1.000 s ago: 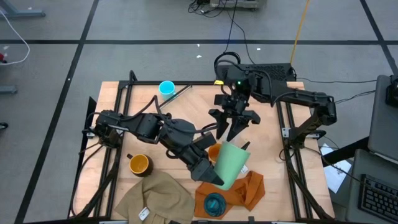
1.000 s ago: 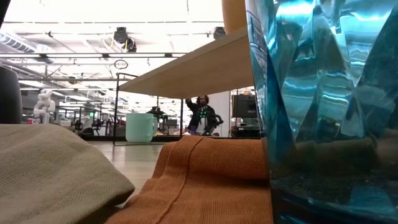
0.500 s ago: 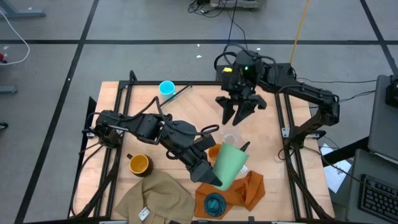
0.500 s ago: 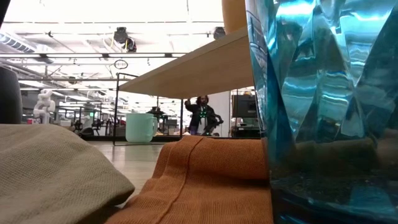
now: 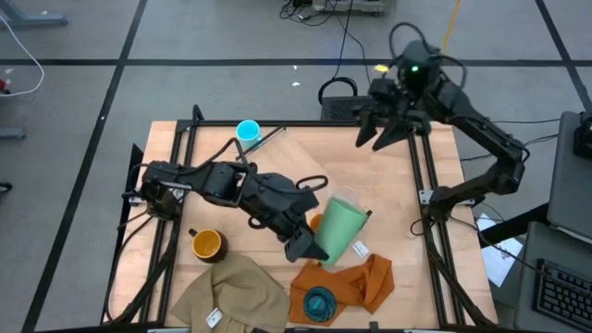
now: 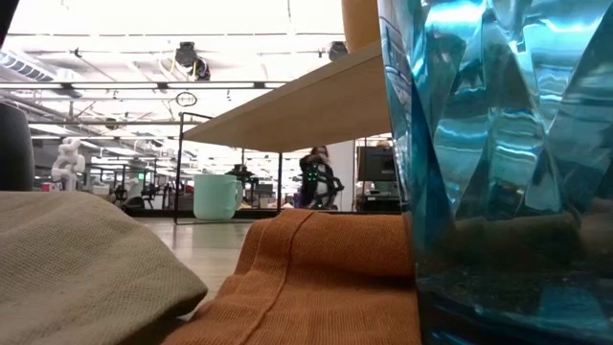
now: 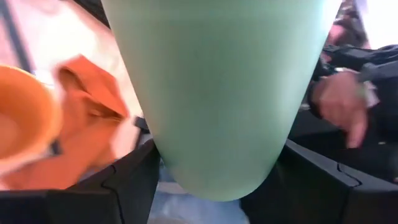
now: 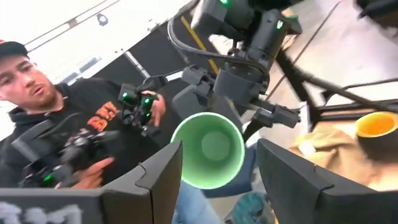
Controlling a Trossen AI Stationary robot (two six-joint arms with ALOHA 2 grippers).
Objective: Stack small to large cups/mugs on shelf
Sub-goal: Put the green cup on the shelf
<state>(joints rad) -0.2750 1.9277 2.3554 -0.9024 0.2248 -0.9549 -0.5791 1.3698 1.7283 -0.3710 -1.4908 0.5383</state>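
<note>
You have the green cup (image 5: 339, 230) clamped in the left gripper (image 5: 314, 248) fingers, lifted and tilted over the bench (image 5: 296, 157) beside the orange cup (image 5: 317, 223). The right gripper (image 5: 381, 129) is drawing back toward the far edge, fingers apart, empty. No finished stack shows; most cups remain.
</note>
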